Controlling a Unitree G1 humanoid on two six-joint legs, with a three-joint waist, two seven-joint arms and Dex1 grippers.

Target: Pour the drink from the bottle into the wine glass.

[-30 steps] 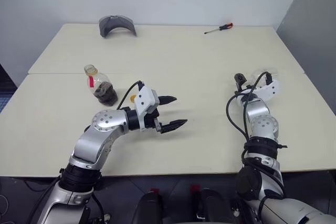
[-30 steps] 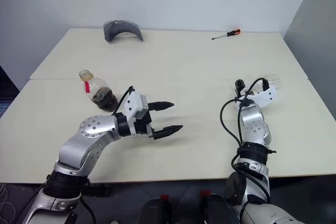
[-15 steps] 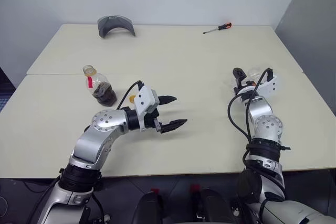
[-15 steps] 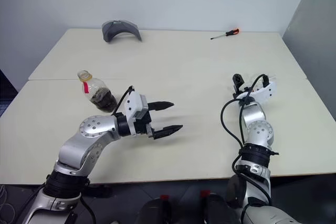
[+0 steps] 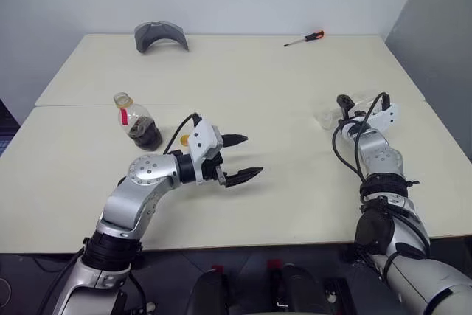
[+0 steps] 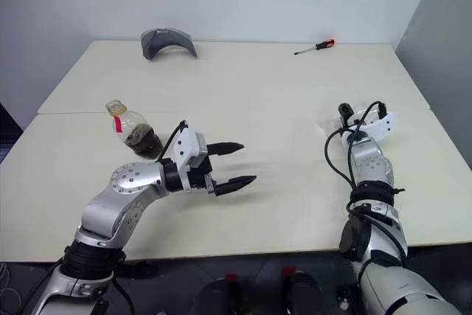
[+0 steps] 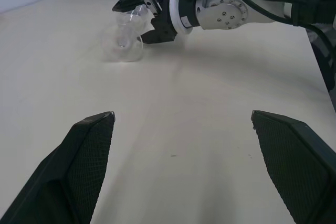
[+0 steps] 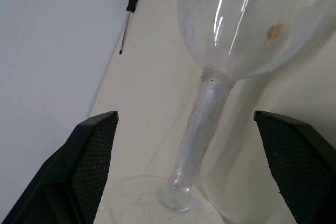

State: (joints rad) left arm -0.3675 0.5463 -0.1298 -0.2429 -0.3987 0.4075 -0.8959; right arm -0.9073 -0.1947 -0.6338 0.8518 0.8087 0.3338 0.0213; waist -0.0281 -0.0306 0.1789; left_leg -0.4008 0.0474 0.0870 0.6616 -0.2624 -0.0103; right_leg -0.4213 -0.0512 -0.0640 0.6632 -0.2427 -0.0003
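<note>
The clear stemmed wine glass (image 8: 210, 93) lay on its side on the cream table (image 5: 258, 79) at its right side, with the right gripper (image 7: 140, 20) level with it; its black fingers (image 8: 92, 166) were spread wide to either side of the thin stem, not touching it and holding nothing. The small clear plastic bottle (image 5: 136, 119) with a red neck label, dark drink (image 5: 145, 135) low in its rounded body, stood at the table's left, just beside the left arm. The left gripper (image 5: 237, 157) hung over mid-table, fingers wide apart and empty, well apart from the glass. An orange-handled screwdriver (image 5: 304, 37) and a grey curved object (image 5: 161, 35) lay at the far edge.
</note>
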